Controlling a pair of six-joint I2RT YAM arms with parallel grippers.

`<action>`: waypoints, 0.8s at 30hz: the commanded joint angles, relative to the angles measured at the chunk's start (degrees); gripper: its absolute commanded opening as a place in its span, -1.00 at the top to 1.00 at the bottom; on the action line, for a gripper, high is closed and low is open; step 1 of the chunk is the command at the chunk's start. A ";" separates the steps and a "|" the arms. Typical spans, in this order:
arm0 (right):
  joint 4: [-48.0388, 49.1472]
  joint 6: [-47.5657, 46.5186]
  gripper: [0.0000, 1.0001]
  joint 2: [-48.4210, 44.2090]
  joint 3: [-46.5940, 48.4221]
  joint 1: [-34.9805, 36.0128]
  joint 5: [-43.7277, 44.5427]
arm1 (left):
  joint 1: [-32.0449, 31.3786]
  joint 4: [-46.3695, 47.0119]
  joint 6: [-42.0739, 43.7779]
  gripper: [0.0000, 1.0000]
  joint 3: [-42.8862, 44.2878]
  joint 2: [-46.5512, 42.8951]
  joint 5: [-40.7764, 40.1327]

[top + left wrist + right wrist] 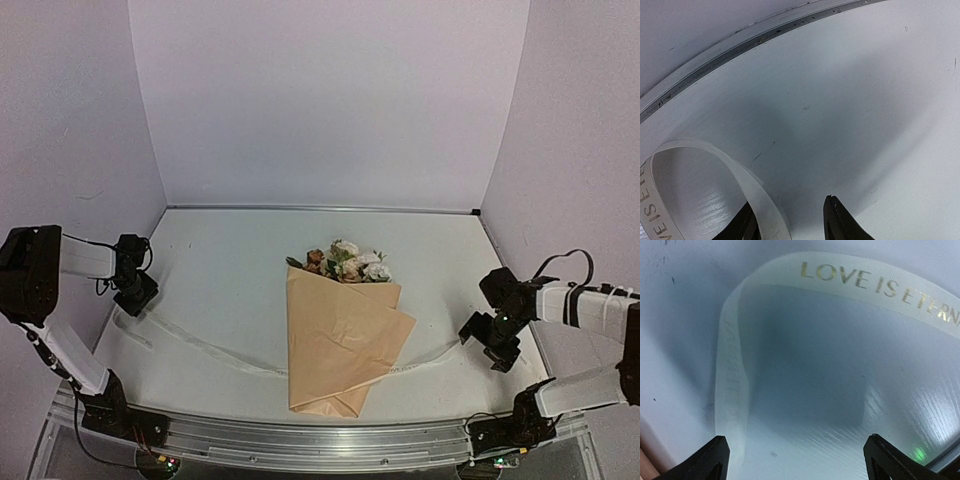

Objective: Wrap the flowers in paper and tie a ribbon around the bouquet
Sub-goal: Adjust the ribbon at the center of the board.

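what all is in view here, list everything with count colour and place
paper: one, tan-brown, folded into a cone, middle of the table
flowers: one small bunch, white, peach and brown heads with green leaves, sticking out of the cone's far wide end
ribbon: one, cream-white with gold lettering, lying across the table from left to right, hidden where it meets the paper
table: one, white, under everything
walls: three, pale lilac-white, left, back and right
rail: one, silver, near edge
left arm: one, black and white, left side
right arm: one, black and white, right side
left claw: one, black, open, ribbon loop between its fingers
right claw: one, black, open, above the ribbon
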 commanded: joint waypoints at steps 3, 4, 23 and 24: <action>10.05 1.83 -0.77 6.00 3.17 -3.11 0.41 | 0.62 0.93 0.24 0.40 0.64 1.47 0.86; 11.08 1.82 -0.73 7.04 3.09 -4.00 0.21 | 0.65 0.93 0.20 0.46 0.58 1.55 0.95; 20.16 2.08 0.65 17.78 4.73 -10.41 -5.41 | 0.63 1.52 2.50 1.00 2.65 0.82 3.98; 20.17 2.07 0.76 17.99 4.87 -10.71 -5.85 | 0.68 1.57 2.77 0.99 2.93 0.81 4.36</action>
